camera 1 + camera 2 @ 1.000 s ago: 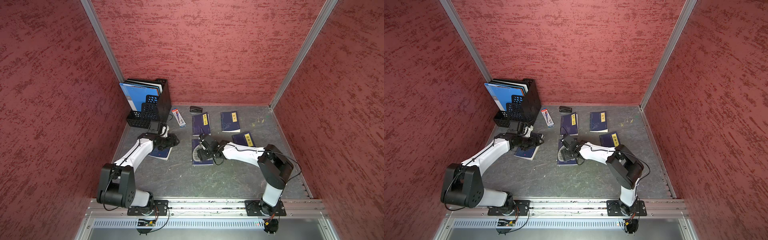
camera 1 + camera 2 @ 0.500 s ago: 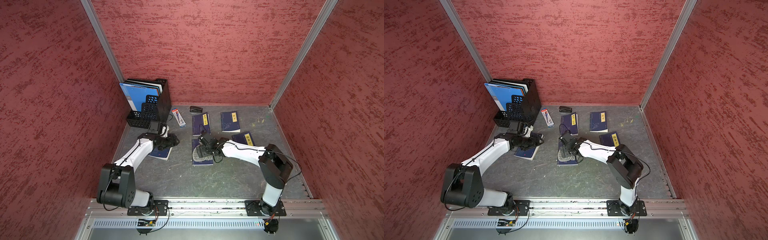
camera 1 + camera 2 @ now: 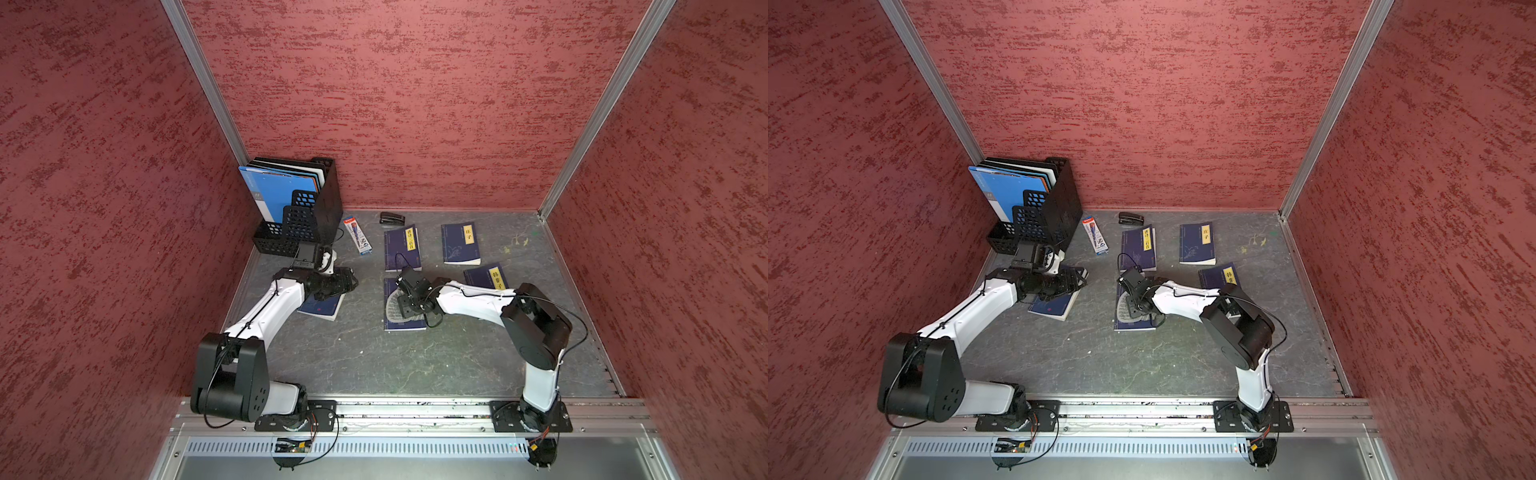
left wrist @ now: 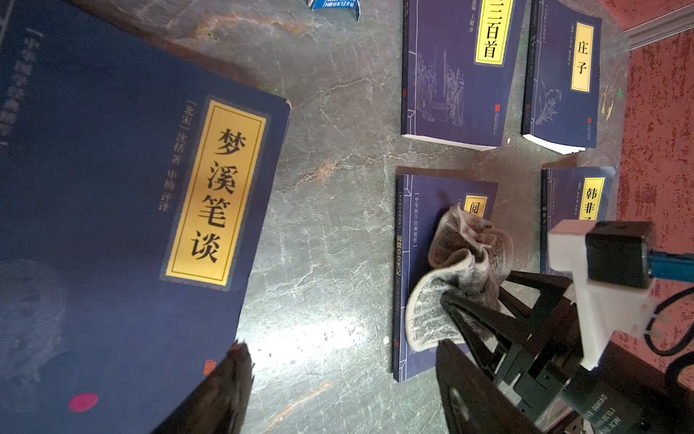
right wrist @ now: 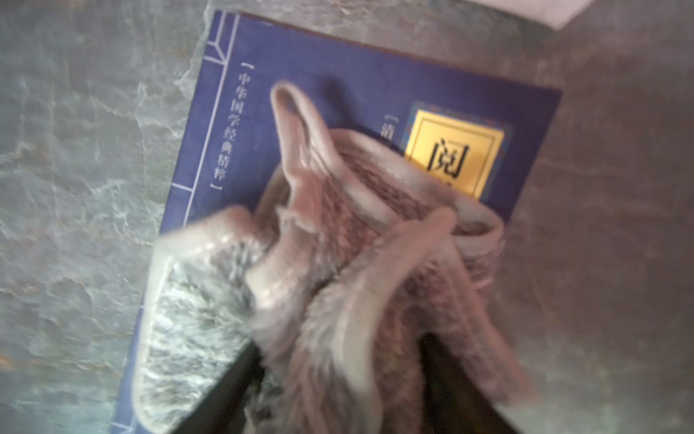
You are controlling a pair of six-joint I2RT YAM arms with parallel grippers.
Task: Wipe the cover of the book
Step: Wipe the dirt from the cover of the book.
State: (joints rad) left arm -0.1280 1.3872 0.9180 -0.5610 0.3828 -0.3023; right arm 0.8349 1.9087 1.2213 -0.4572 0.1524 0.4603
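In both top views the two arms rise from a metal rail (image 3: 415, 409) along the lower edge and reach up the frame over a grey veined surface (image 3: 374, 361).

Just right of centre the book (image 3: 405, 326) lies flat and closed, dark blue cover up. A grey cloth (image 3: 392, 309) is bunched across its middle. The right hand (image 3: 405, 305) sits low on that cloth. In the blurred right wrist view, the cloth is gathered in raised folds between the two black fingers (image 5: 225, 398) and hides part of the yellow title label. The hand is partly closed with the cloth not yet pinched in it.

Left of centre, the left hand (image 3: 347, 282) lies over a second book (image 3: 322, 307), also dark blue. In the left wrist view its jaws stand wide apart with nothing between them. One fingertip is at that book's edge, and I cannot tell whether it touches.

Further up the frame, a half-hidden book (image 3: 484, 276) shows beside the right forearm. Beyond it two more lie side by side, the left book (image 3: 401, 249) and the right book (image 3: 459, 243).

Near the back wall are a pen box (image 3: 357, 235) and a black stapler (image 3: 392, 218). In the surface's upper left corner, a black mesh file rack (image 3: 307, 216) holds blue folders (image 3: 278, 191).
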